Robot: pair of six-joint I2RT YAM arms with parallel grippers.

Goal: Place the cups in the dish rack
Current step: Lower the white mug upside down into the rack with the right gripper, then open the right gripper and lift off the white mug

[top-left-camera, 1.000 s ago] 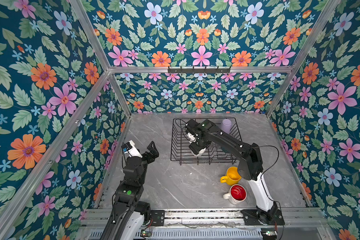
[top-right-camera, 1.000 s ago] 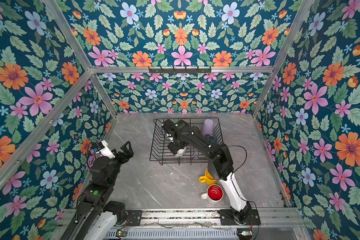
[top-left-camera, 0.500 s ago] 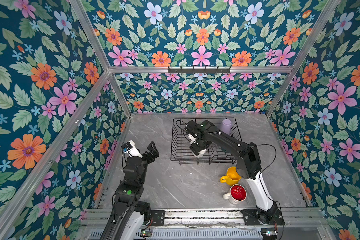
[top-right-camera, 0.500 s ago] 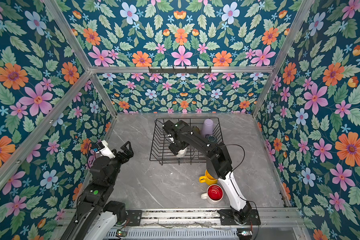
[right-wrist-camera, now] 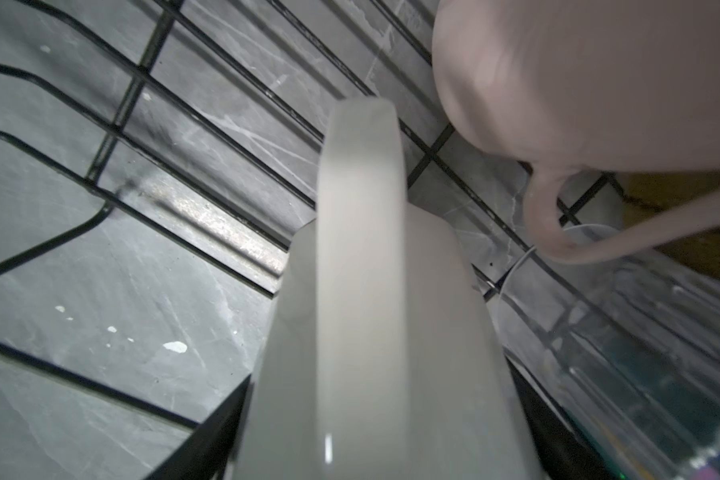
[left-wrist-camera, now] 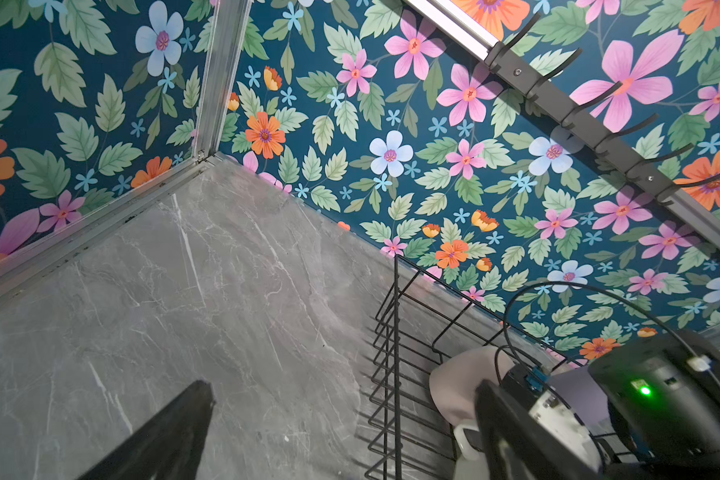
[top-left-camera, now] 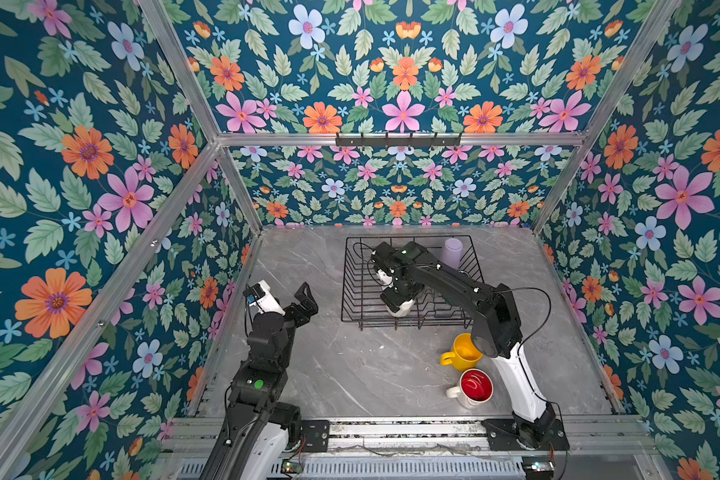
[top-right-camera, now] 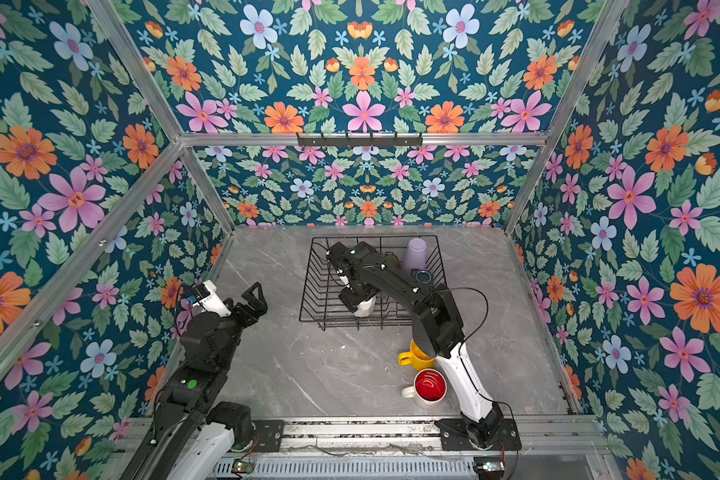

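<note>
In both top views the dish rack [top-left-camera: 350,286] [top-right-camera: 314,286] sits at 12 o'clock on the grey marble worktop [top-left-camera: 350,374]. The right claw [top-left-camera: 398,301] reaches into it and grips a white mug [top-left-camera: 403,308] at the rack's 6 o'clock edge. A lilac tumbler [top-left-camera: 452,251] stands mouth-down in the rack's 1 o'clock corner, and in a top view an olive-brown glass [top-right-camera: 391,261] shows just beside it, partly hidden by the arm. Outside the rack, a yellow mug [top-left-camera: 460,353] stands at about 4 o'clock on the worktop. A red-lined white mug [top-left-camera: 474,386] stands upright close by at 5 o'clock, and the two are not touching. The left claw [top-left-camera: 296,305] hangs at 9 o'clock with its jaws spread wide and nothing between them, well apart from the rack. The left wrist view shows that claw's two dark fingers [left-wrist-camera: 175,432] far apart over bare worktop. Beyond them are the rack's wire wall [left-wrist-camera: 391,374] and a pale pink mug [left-wrist-camera: 458,382] inside it, beside the right arm. In the right wrist view the white mug [right-wrist-camera: 362,332] fills the gap between the black fingers [right-wrist-camera: 221,440], which press on both its sides, and its handle faces the camera. The pale pink mug [right-wrist-camera: 578,83] and a clear glass [right-wrist-camera: 620,332] lie close beside it on the rack wires [right-wrist-camera: 140,75].
</note>
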